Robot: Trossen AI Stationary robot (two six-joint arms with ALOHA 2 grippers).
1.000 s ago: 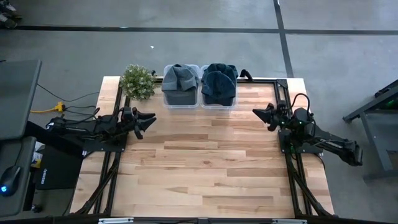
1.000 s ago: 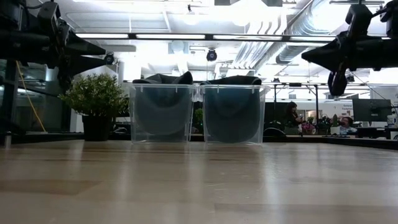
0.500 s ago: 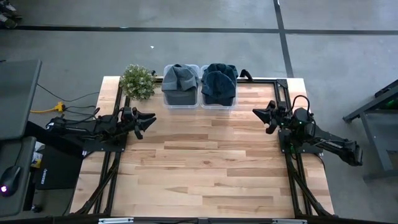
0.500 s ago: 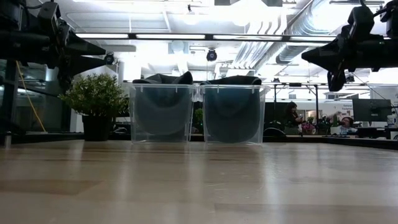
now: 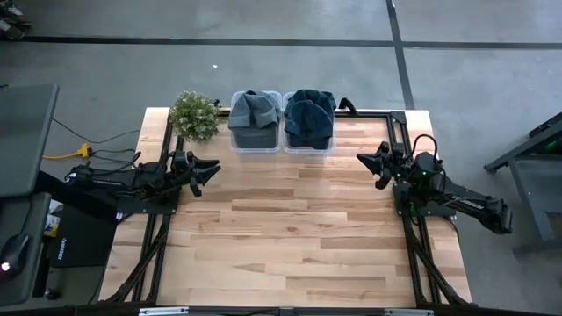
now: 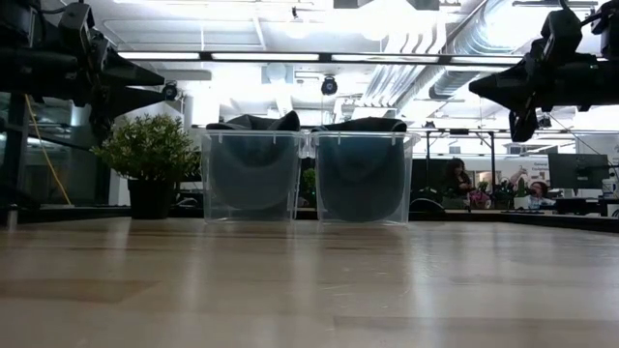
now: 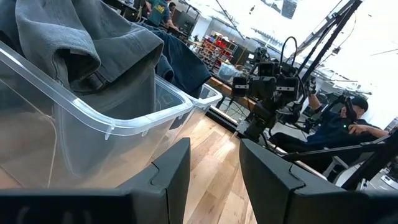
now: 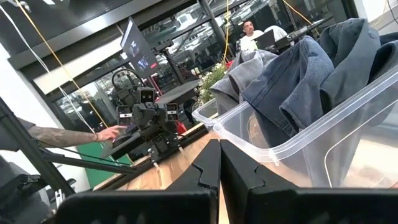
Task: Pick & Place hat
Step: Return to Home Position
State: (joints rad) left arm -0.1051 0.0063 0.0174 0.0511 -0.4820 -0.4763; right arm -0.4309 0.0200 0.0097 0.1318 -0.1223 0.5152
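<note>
A grey concrete floor (image 5: 290, 79) surrounds the pale wooden surface (image 5: 290, 237), crossed by dark lines (image 5: 176, 40) beyond its far edge. Left of the surface stands a grey desk (image 5: 22, 132); right of it is a grey metal frame (image 5: 527, 149). Beyond the surface's far edge lies an open workshop with bright ceiling strip lights (image 6: 261, 56), silver ducts (image 6: 474, 39), a monitor (image 6: 577, 170) and seated people (image 6: 452, 179).

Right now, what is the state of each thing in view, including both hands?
Left hand, open, empty.
Right hand, shut, empty.
Left bin, upright, holds gray caps.
Right bin, upright, holds blue caps.
Plant, upright.
</note>
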